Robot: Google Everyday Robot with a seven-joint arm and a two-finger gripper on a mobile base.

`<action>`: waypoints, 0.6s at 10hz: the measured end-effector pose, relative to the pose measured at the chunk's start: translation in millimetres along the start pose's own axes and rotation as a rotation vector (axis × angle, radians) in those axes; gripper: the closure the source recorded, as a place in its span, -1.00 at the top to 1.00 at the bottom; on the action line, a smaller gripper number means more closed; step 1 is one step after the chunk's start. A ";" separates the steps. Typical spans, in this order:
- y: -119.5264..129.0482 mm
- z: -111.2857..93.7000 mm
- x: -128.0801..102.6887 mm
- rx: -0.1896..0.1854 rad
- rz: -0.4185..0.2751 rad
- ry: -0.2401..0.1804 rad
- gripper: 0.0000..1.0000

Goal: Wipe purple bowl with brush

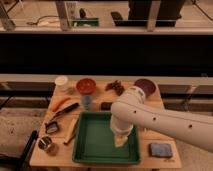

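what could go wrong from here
The gripper hangs well above the green tray; heading for the brush, it might clip the tray's rim.
The brush lies close between the orange carrot-like thing and the wooden-handled tool, so a wrong grab seems possible.
The arm covers part of the purple bowl and could knock it.

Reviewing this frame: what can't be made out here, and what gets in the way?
Camera view, purple bowl: its near rim is hidden behind the white arm.
Camera view, gripper: it hangs over the green tray; whether it holds anything cannot be told.
Camera view, white arm: cut off by the right edge.
Camera view, brush: it lies left of the tray; its head is too small to read.
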 end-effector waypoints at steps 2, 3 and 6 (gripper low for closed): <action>4.8 -2.5 12.9 0.004 -0.008 -0.003 0.60; 5.8 -3.1 18.6 0.008 -0.017 -0.008 0.60; 0.7 0.0 5.4 0.011 -0.087 -0.034 0.60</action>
